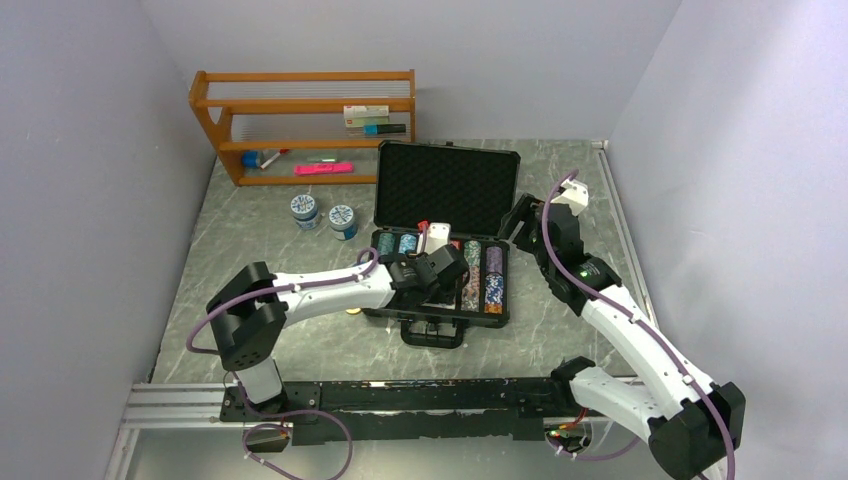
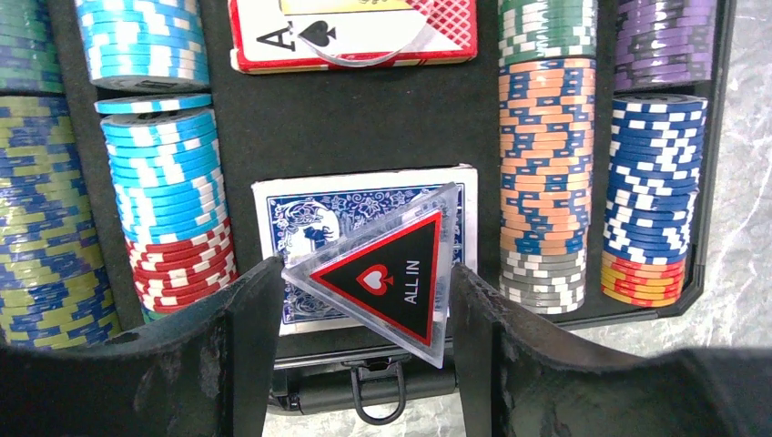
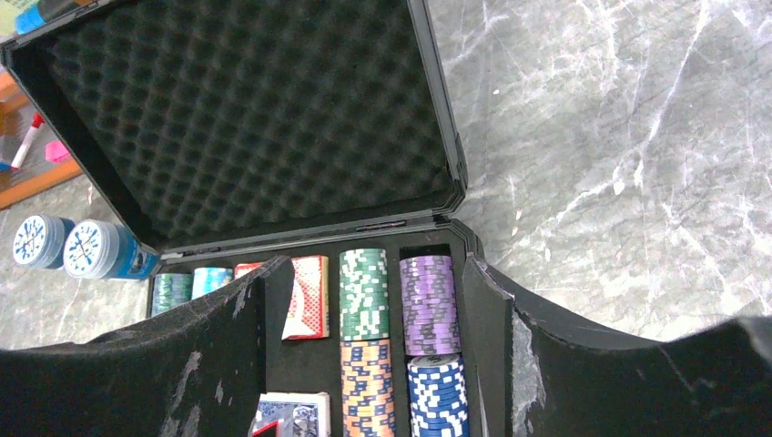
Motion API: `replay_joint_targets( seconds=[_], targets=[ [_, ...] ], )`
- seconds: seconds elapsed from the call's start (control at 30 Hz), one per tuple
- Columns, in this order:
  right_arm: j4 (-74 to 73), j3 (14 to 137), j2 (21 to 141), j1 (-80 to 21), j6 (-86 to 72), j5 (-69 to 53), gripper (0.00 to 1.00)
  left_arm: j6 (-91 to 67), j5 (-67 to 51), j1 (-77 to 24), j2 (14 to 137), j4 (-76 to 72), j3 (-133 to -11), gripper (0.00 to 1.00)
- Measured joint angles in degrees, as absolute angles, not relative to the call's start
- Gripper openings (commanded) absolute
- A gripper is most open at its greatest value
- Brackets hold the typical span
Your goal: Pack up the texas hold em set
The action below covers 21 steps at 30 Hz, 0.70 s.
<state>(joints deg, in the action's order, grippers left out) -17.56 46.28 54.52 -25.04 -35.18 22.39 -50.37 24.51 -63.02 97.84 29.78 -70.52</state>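
Pinching ALL IN token (image 2: 399, 280) in my left gripper (image 2: 366, 270), above blue deck (image 2: 305, 214) in case (image 2: 364, 118). Hold on one corner and opposite edge only: token may twist, slip, land askew. My right gripper (image 3: 364, 273) agape, empty.

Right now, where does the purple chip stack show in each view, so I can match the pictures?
Top external: purple chip stack in the briefcase's rightmost column, at the lid end.
Left wrist: the stack at the top right corner, up and right of the ALL IN triangle held in the left gripper.
Right wrist: the stack at lower centre.
Shared landmark: green chip stack directly beside it.
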Motion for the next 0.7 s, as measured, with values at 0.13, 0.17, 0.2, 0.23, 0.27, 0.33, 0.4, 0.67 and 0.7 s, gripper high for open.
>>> replay_joint_targets(
  seconds=[0.13, 0.17, 0.2, 0.23, 0.27, 0.33, 0.4, 0.67, 0.7],
  targets=[
    [-17.6, 46.2, 54.5, -24.7, -35.2, 22.2, 0.73, -52.2, 26.1, -63.5, 98.0, 30.5, -70.5, 0.53],
    [-17.6, 46.2, 54.5, -24.6, -35.2, 22.1, 0.73, -52.4, 26.4, -63.6, 98.1, 30.5, -70.5, 0.55],
    [-17.6, 46.2, 54.5, -24.6, -35.2, 22.0, 0.73, -52.4, 26.4, -63.6, 98.2, 30.5, -70.5, 0.57],
    [-17.6, 46.2, 54.5, -24.6, -35.3, 22.0, 0.73, -52.4, 26.4, -63.6, 98.3, 30.5, -70.5, 0.59],
    [-17.6, 46.2, 54.5, -24.5, -35.4, 21.8, 0.73, -52.4, 26.4, -63.6, 98.4, 30.4, -70.5, 0.60],
    [-17.6, 46.2, 54.5, -24.3, -35.6, 21.3, 0.73, -52.3, 26.4, -63.6, 98.6, 30.1, -70.5, 0.64],
    [-17.6, 46.0, 54.4, -24.2, -35.6, 20.4, 0.73, -52.2, 26.4, -63.6, 98.6, 29.5, -70.5, 0.67],
    [-17.6, 45.8, 53.4, -23.9, -35.6, 18.0, 0.73, -50.6, 26.9, -63.6, 98.6, 28.4, -70.6, 0.89],
    [-17.6, 45.8, 53.4, -23.8, -35.6, 17.8, 0.73, -50.3, 26.9, -63.6, 98.6, 28.4, -70.7, 0.90]
  ],
)
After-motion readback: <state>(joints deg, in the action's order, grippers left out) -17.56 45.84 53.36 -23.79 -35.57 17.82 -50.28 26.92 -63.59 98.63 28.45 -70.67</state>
